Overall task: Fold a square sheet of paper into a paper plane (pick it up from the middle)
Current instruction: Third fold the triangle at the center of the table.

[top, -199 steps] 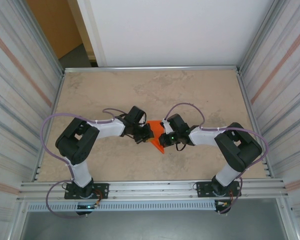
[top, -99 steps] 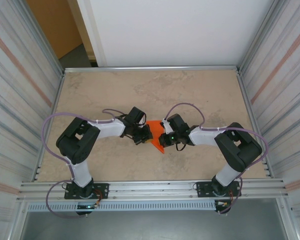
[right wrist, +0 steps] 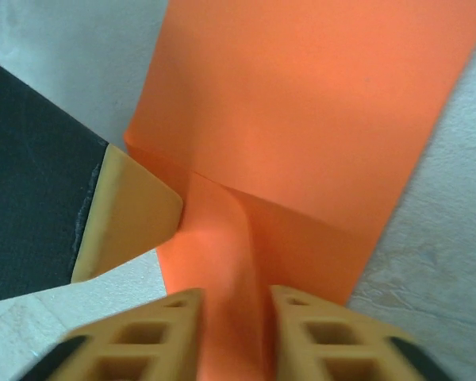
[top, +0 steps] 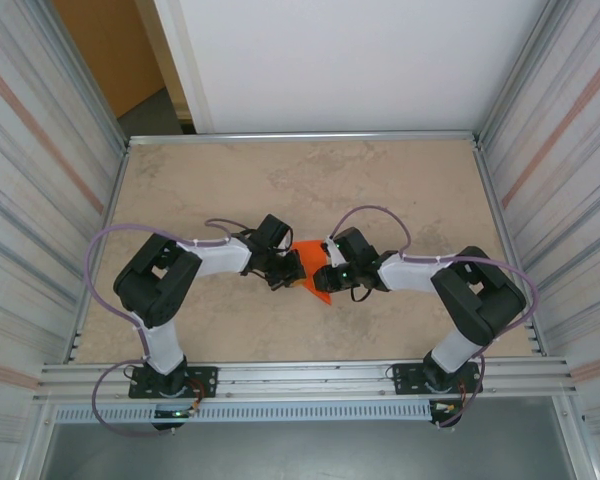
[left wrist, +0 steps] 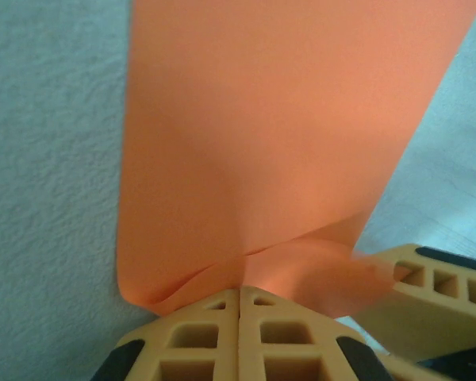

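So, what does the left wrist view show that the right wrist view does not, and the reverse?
Left wrist view: the left claw with its fingers pressed together, pinching the orange paper at a folded edge. Right wrist view: the right claw with its fingers apart, a paper ridge running between them, and a black housing at the left. Shared: the orange paper, the pale table and one yellow finger of the other claw.
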Available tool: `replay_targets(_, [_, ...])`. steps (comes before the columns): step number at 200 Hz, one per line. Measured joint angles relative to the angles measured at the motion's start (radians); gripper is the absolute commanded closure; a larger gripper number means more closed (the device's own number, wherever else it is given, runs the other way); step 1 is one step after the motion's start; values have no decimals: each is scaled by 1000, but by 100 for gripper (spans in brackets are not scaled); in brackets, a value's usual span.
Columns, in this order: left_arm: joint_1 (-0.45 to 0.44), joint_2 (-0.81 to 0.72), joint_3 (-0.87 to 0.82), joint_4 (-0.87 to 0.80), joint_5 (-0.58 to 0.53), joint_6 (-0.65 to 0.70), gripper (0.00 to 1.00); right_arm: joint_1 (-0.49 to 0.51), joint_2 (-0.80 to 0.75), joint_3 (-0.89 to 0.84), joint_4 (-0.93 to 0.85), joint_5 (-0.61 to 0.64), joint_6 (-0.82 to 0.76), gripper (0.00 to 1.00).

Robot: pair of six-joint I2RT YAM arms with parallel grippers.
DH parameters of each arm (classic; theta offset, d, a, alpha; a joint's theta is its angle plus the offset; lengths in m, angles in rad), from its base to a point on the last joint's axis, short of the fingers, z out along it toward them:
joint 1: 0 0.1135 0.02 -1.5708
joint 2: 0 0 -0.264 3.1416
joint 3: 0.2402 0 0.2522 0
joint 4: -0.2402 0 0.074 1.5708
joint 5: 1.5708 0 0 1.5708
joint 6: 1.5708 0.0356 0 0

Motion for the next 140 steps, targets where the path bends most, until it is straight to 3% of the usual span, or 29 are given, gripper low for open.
replay_targets(24, [0, 2, 0, 0, 1, 0, 98, 0, -57, 0, -66, 58, 58, 48])
replay_targets(52, [0, 2, 0, 0, 0, -1, 98, 0, -176, -2, -127, 121, 122, 46])
replay_targets(70, [0, 2, 0, 0, 0, -3, 98, -1, -242, -8, -143, 126, 143, 53])
replay_targets(89, [0, 3, 0, 0, 1, -3, 98, -2, -262, -10, -153, 88, 144, 66])
replay_targets(119, [0, 4, 0, 1, 1, -3, 98, 10, -214, -8, -165, 8, 130, 81])
replay_targets(140, [0, 4, 0, 1, 1, -3, 98, 36, -158, 4, -179, -21, 117, 84])
